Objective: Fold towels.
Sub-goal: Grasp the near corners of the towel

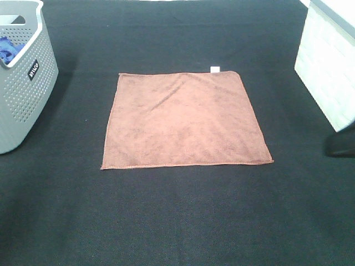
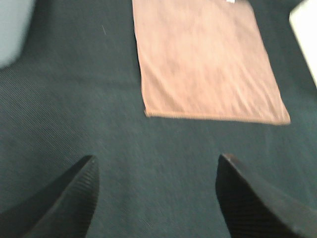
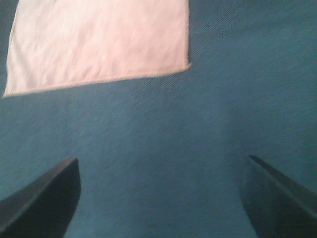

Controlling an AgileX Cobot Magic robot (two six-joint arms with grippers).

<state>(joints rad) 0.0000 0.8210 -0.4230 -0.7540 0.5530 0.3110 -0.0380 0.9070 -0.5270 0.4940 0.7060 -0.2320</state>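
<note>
Dark, finely textured worktop [image 1: 177, 221] under flat, even light; grey perforated basket [image 1: 28, 88] with blue cloth [image 1: 8, 49] inside at far left, white brick-patterned panel [image 1: 327, 72] along right edge.

The towel [image 1: 186, 119] is matt, napped cloth, the bench [image 1: 183, 221] dark, finely ribbed fabric, the basket [image 1: 25, 94] smooth, perforated grey plastic.
</note>
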